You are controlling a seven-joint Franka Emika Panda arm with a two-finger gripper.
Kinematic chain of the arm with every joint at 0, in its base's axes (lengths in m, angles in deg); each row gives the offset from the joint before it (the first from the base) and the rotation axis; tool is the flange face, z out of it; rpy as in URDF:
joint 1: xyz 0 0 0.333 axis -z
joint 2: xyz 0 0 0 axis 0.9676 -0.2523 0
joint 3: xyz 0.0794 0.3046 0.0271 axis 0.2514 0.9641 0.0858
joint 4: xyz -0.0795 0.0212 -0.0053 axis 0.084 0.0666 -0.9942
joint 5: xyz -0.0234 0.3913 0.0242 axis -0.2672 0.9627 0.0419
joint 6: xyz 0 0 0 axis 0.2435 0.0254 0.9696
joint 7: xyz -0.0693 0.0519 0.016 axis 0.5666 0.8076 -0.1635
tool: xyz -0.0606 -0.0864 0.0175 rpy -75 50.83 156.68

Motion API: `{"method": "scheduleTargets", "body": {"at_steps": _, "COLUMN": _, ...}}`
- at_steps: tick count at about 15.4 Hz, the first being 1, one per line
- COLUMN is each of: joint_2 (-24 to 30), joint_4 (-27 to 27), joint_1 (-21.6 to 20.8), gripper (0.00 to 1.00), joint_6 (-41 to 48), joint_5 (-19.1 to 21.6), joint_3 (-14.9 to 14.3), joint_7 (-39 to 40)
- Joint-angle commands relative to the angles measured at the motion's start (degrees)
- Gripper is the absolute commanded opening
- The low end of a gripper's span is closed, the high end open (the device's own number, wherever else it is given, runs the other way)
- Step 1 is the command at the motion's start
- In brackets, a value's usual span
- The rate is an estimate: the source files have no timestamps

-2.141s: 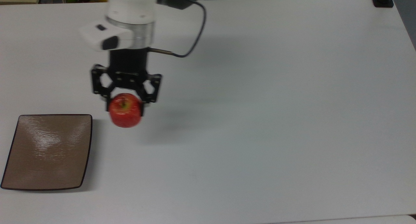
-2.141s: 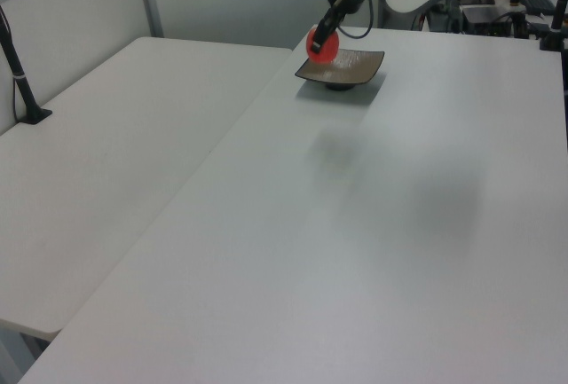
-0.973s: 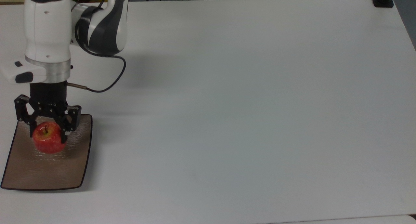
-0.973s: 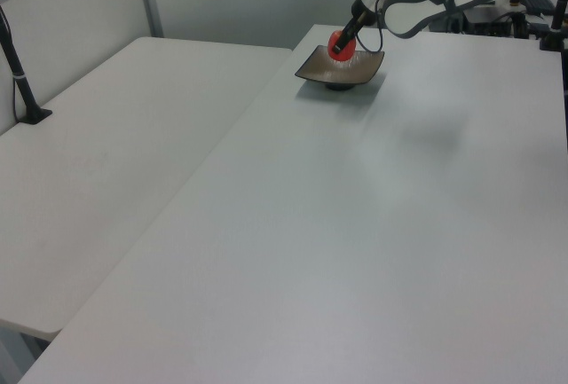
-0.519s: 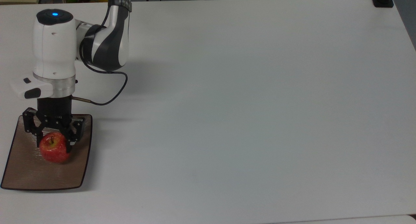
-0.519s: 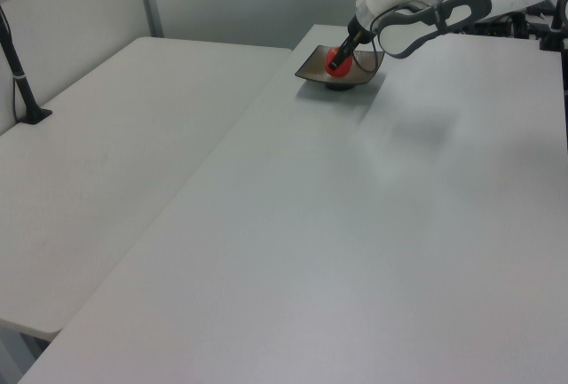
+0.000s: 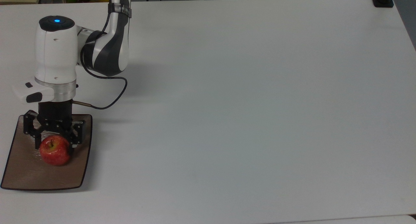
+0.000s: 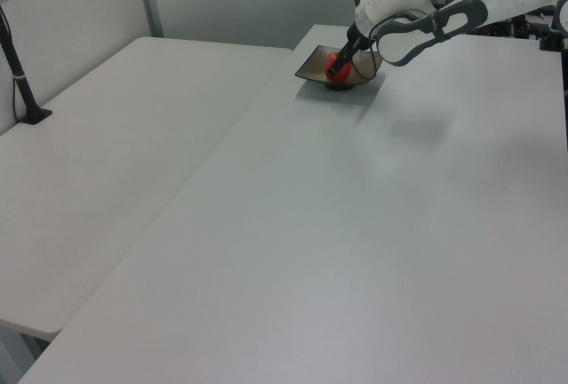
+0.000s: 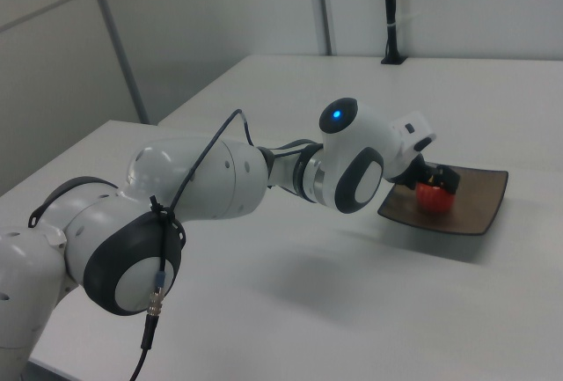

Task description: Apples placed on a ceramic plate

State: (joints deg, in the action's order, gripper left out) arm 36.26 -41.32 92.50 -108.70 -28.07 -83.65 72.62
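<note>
One small round red apple [image 7: 54,154] with a glossy, speckled skin sits on a square tan-brown ceramic plate [image 7: 26,175] with a thin dark rim. The plate lies on a plain white table [image 7: 247,103], close to the table's near corner on the top view's left. Taking the plate as the landmark, the apple is on its middle part, a little toward the plate's far edge in the top view. The apple stands upright: its short dark stem points up, tipped slightly toward the plate's far edge, with a yellow-green patch around the stem. Being round, the apple has no clear long axis.

The black two-finger gripper [image 7: 54,145] of the white robot arm [image 7: 55,55] comes down at a slant over the plate's far half. Its fingers [image 7: 74,140] stand on either side of the apple, one toward the plate's left edge and one toward its right edge in the top view, and are opening to release the fruit. A thin black cable [image 7: 109,97] loops from the wrist over the table just beyond the plate.

In the left view the apple [image 8: 335,66] and the plate [image 8: 312,68] appear at the far end of the table, and in the right view the apple [image 9: 431,196] rests on the plate [image 9: 479,205], beside the arm's rounded joint.
</note>
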Motion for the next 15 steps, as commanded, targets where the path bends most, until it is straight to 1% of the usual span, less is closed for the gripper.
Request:
{"method": "scheduleTargets", "body": {"at_steps": 1, "joint_2": 0.3, "joint_4": 0.04, "joint_1": -0.15, "gripper": 1.0, "joint_6": -0.75, "joint_5": 0.35, "joint_3": -0.28, "joint_7": 1.07}}
{"method": "scheduleTargets", "body": {"at_steps": 4, "joint_2": 4.86, "joint_4": -3.91, "joint_1": -0.41, "gripper": 1.0, "joint_6": -0.66, "joint_5": 0.35, "joint_3": -0.28, "joint_7": 0.99}}
{"method": "scheduleTargets", "body": {"at_steps": 5, "joint_2": 7.58, "joint_4": -5.84, "joint_1": -0.59, "gripper": 1.0, "joint_6": -0.66, "joint_5": 0.44, "joint_3": -0.28, "joint_7": 0.98}}
{"method": "scheduleTargets", "body": {"at_steps": 8, "joint_2": 17.24, "joint_4": -14.0, "joint_1": -0.94, "gripper": 1.0, "joint_6": 0.04, "joint_5": 0.61, "joint_3": -0.19, "joint_7": -0.67}}
{"method": "scheduleTargets", "body": {"at_steps": 10, "joint_2": 23.22, "joint_4": -19.46, "joint_1": -2.6, "gripper": 1.0, "joint_6": 0.04, "joint_5": 0.7, "joint_3": -0.19, "joint_7": -3.66}}
{"method": "scheduleTargets", "body": {"at_steps": 12, "joint_2": 29.63, "joint_4": -24.2, "joint_1": -3.67, "gripper": 1.0, "joint_6": 1.79, "joint_5": 0.79, "joint_3": -0.19, "joint_7": -8.48}}
{"method": "scheduleTargets", "body": {"at_steps": 13, "joint_2": 32.97, "joint_4": -25.44, "joint_1": -4.54, "gripper": 1.0, "joint_6": 5.02, "joint_5": 0.79, "joint_3": -0.19, "joint_7": -11.81}}
{"method": "scheduleTargets", "body": {"at_steps": 14, "joint_2": 37.27, "joint_4": -25.28, "joint_1": -5.85, "gripper": 1.0, "joint_6": 14.1, "joint_5": 0.87, "joint_3": -0.19, "joint_7": -16.89}}
{"method": "scheduleTargets", "body": {"at_steps": 15, "joint_2": 39.75, "joint_4": -24.76, "joint_1": -6.39, "gripper": 1.0, "joint_6": 20.46, "joint_5": 1.05, "joint_3": -0.11, "joint_7": -19.38}}
